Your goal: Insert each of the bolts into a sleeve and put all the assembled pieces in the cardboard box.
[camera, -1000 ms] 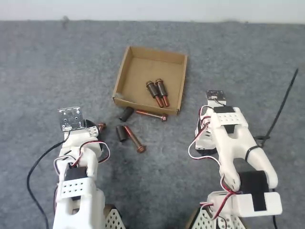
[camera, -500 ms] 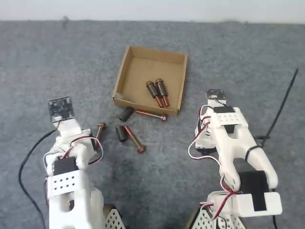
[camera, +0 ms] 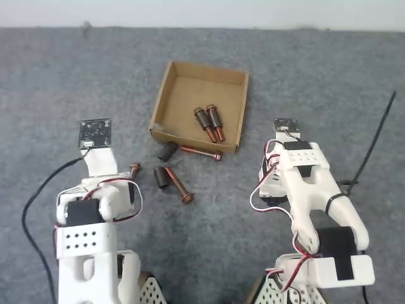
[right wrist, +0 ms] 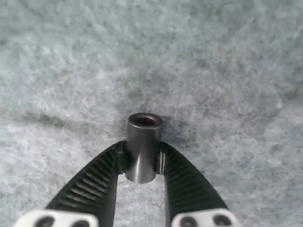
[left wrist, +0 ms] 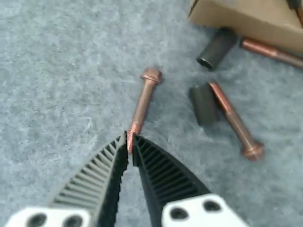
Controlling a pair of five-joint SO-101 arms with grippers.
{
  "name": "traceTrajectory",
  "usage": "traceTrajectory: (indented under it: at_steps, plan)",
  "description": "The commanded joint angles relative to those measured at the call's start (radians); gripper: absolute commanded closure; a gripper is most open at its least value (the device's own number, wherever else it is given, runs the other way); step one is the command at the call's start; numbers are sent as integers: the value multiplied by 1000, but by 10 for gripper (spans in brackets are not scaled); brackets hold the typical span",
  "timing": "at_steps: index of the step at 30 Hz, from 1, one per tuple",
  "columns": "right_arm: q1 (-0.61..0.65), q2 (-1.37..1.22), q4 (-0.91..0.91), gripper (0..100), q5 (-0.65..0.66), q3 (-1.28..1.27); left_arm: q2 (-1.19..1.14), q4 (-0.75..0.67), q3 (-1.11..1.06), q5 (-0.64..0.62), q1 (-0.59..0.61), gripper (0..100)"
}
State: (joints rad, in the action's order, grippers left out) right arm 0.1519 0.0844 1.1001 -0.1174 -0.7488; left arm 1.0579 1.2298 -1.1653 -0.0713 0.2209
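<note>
Since left gripper (left wrist: 129, 140) is shut on nothing above bolt (left wrist: 143, 106), off near-left corner of box (camera: 190, 138), could pivot or slip; right gripper (right wrist: 142, 158) clamps sleeve (right wrist: 143, 139) off near-right corner, small bore, easy miss.

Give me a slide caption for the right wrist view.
Right gripper clamps a dark sleeve, its open bore showing, over grey carpet.

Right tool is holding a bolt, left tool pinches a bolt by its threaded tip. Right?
Wrong on both points: the right tool holds a dark sleeve, not a bolt, as the right wrist view shows. The left tool holds nothing; the bolt lies on the table.
</note>
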Motion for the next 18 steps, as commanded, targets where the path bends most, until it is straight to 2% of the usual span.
traceTrajectory:
  at_steps: [1,12,18]
  plan:
    - [-15,61,-10,991,11,49,18,41,70,37,-14,987]
    - [-15,61,-8,991,11,49,-247,95,248,44,-14,987]
    - [-15,61,-10,991,11,49,-419,17,278,74,-14,987]
